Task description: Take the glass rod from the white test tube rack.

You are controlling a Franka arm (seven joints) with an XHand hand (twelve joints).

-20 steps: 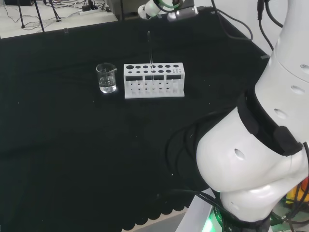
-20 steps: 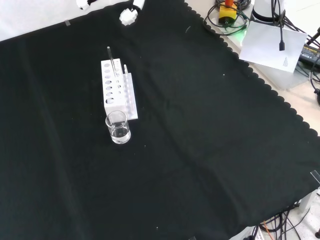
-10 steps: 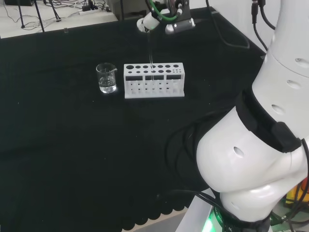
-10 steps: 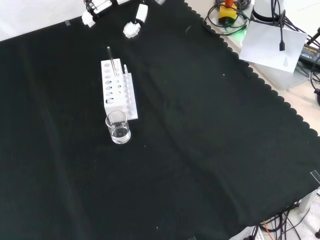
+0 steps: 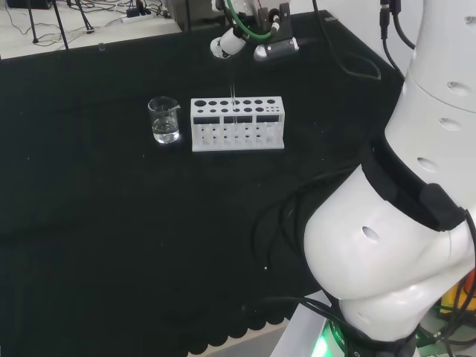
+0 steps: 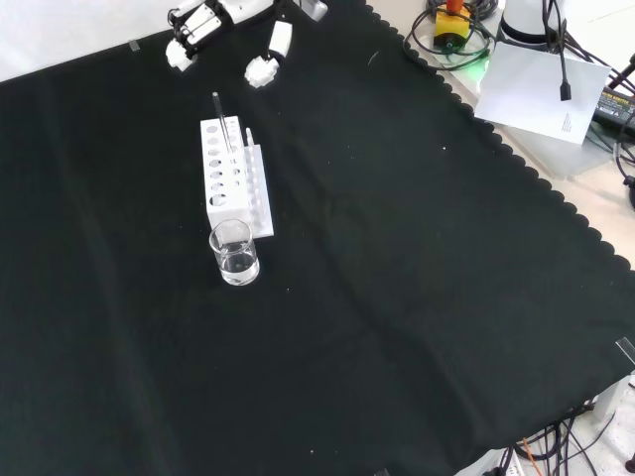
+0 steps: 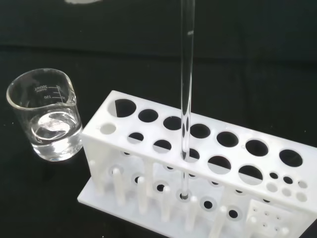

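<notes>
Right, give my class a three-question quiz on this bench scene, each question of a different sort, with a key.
1. True or false: the hand already grips the glass rod.
2. What stands beside the white test tube rack? A) a beaker B) a funnel C) a flask
3. Fill in: the beaker holds some clear ____.

Key: 1 false, the rod stands upright in the rack, apart from the hand. 2 A. 3 liquid.
</notes>
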